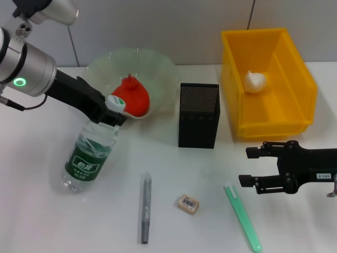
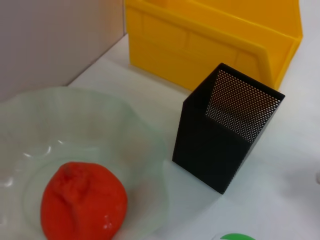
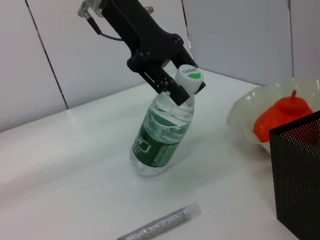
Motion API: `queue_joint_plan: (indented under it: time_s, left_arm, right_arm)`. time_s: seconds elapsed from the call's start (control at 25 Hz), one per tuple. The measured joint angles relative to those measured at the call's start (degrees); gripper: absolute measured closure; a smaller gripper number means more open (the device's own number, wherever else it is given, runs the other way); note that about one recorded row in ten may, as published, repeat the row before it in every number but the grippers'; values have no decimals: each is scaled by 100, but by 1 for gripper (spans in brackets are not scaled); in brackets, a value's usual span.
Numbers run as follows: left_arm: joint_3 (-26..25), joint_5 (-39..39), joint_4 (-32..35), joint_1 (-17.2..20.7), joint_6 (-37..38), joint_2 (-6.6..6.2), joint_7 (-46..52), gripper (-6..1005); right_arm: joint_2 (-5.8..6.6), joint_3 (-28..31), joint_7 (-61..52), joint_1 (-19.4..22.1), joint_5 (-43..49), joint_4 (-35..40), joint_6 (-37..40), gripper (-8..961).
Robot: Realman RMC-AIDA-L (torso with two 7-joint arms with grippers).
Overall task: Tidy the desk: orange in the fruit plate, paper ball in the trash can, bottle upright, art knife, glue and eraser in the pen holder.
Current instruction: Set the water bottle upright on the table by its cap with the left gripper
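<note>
White table top (image 1: 42,221): a smooth, matte surface by which most of the head view is filled; soft shadows are cast on it. Pale grey wall (image 1: 184,31): the table top is met by it along the rear edge. Thin dark seams (image 1: 73,47): the wall is divided by them into upright panels, one seam being slightly slanted. The same surface and panelled wall are shown in both wrist views.

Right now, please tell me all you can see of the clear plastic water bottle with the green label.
The clear plastic water bottle has a green label and a white-green cap. It stands tilted, base on the white table, beside the pale green fruit plate. The left gripper is shut on its neck just under the cap.
</note>
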State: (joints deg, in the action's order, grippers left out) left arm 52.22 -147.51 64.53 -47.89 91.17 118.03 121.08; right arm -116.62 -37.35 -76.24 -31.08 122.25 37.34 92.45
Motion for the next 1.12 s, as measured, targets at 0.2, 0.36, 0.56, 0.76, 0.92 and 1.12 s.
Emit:
queue_joint_plan:
  time_s: [0.2, 0.36, 0.56, 0.76, 0.92, 1.12]
  left_arm:
    - [-118, 4, 96, 29, 0, 0, 16, 550]
    - [-186, 10, 139, 33, 19, 0, 20, 551]
    - [-205, 12, 217, 42, 82, -16, 21, 551]
    - [-296, 12, 367, 56, 145, -32, 29, 550]
    - [-401, 12, 416, 60, 183, -56, 30, 551]
    - [-429, 12, 418, 64, 190, -69, 30, 550]
  right_arm:
    - [7, 0, -8, -26, -3, 1, -7, 157]
    - [16, 0, -15, -45, -6, -14, -9, 157]
    - [18, 0, -15, -53, -9, -17, -9, 157]
    - [26, 0, -16, -62, -9, -17, -33, 157]
    - [26, 0, -16, -65, -9, -17, -78, 157]
    - [26, 0, -15, -64, -9, -17, -81, 157]
